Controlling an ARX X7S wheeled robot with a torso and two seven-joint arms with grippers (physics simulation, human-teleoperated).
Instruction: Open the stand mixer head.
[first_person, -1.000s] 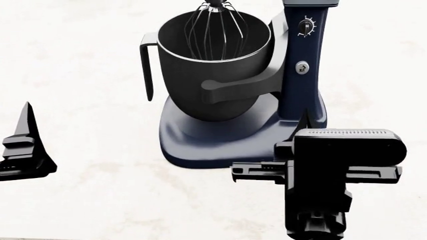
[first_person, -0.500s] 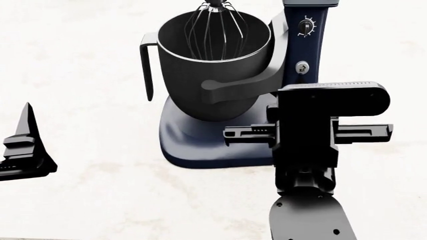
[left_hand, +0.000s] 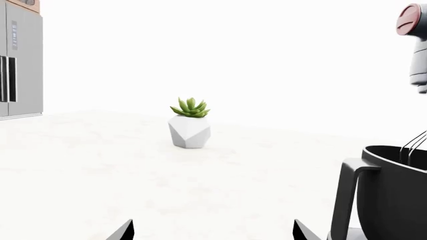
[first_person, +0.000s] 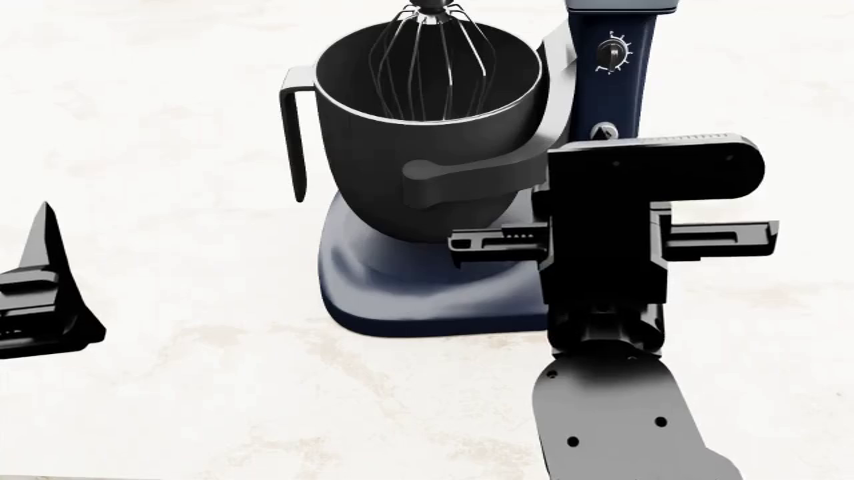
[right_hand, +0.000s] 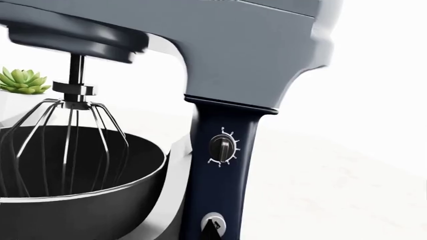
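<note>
The right claw (first_person: 607, 245) hides the mixer column; stand mixer head (right_hand: 220, 45) is cropped.

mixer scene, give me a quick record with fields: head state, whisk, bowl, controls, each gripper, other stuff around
mixer head: down, closed over the bowl
whisk: hanging from the head, reaching into the bowl
bowl: dark grey, handle on its side, seated on the mixer base
dial: on the navy column, a small round button below it
right gripper: in front of the column, open or shut cannot be told
left gripper: open, holding nothing, off to the side of the mixer
potted succulent: on the counter, behind the mixer
</note>
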